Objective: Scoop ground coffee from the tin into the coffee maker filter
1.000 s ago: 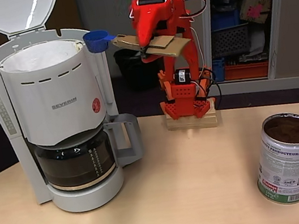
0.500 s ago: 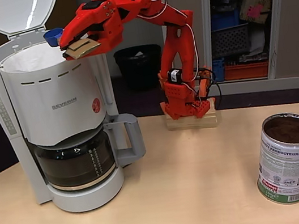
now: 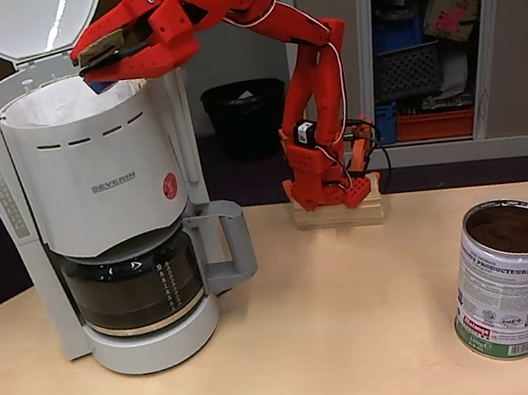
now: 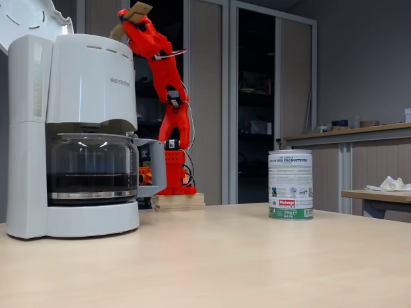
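Near: the tin (image 3: 509, 279), open, ground coffee (image 3: 511, 228) inside, on the counter (image 3: 330, 349). Beyond: SEVERIN coffee maker (image 3: 108, 203). Above its white filter (image 3: 60, 100), the red arm's hand (image 3: 104, 57) grips a blue scoop (image 3: 101, 84), tilted downward.

The red gripper (image 3: 100, 63) holds a blue plastic scoop (image 3: 101, 84) tilted over the white paper filter (image 3: 60, 102) of the light-grey SEVERIN coffee machine (image 3: 101, 194)

Office: storage cupboards (image 3: 438, 26), waste bin (image 3: 245, 114), wooden desk (image 3: 350, 345).
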